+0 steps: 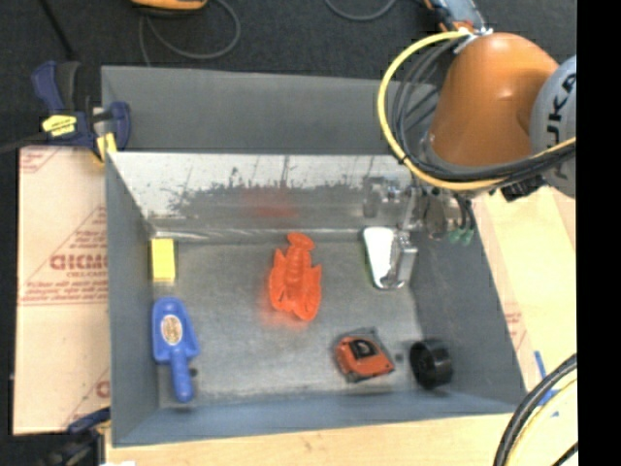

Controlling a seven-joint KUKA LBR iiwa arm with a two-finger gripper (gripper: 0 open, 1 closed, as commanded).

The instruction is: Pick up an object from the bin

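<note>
My gripper (pixel 401 260) hangs low at the right of the bin, near the back wall, under the orange wrist cover. A small white thing with a greenish edge (pixel 377 248) stands right against its left side; whether it is gripped I cannot tell. An orange lobster-shaped toy (pixel 295 278) lies in the middle of the bin, a hand's width left of the gripper. An orange and black tape measure (pixel 364 356) lies near the front wall, below the gripper. Beside it on the right sits a black round thing (pixel 430 364).
A yellow block (pixel 162 259) rests by the left wall. A blue handled tool (pixel 174 346) lies in the front left corner. Bare floor lies between the lobster toy and the left-hand things. Cables loop round the arm's wrist above the back right corner.
</note>
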